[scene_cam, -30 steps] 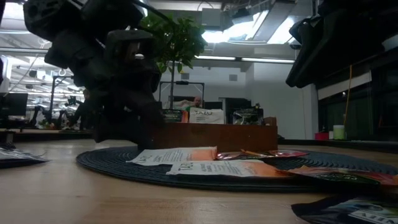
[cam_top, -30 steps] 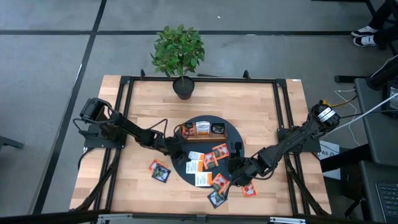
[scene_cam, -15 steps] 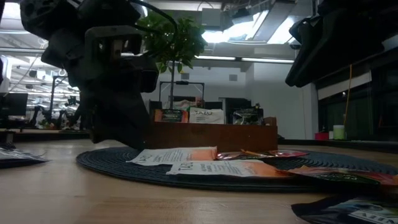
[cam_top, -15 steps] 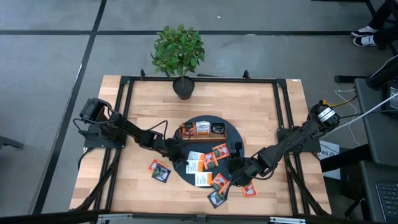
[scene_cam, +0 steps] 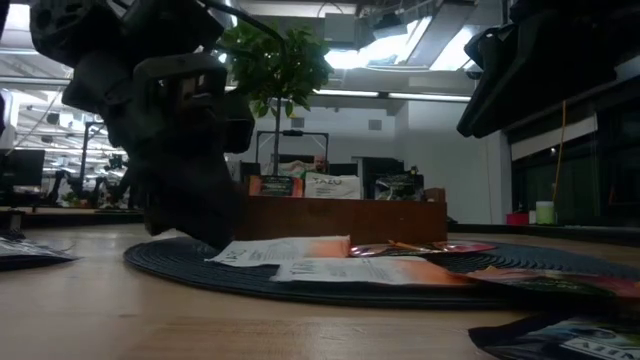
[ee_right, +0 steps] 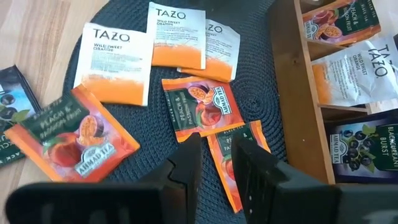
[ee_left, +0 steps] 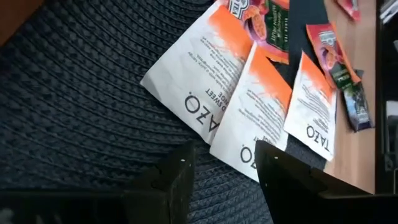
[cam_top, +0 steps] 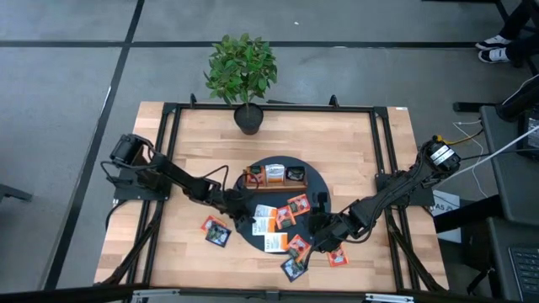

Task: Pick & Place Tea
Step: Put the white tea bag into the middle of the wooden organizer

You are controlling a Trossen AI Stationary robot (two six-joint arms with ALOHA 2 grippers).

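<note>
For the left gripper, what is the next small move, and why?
Probably lower the left gripper a little further over the edge of the nearest white-and-orange sachet, then close. Its fingers stand open just above the dark round mat, with that sachet lying flat right in front of them, not yet held.

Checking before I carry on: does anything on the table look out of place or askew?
Yes. Several tea sachets lie off the round dark mat, on bare wood: two near the left hand, others by the right hand. Three white-and-orange sachets overlap crookedly. Nothing looks torn.
</note>
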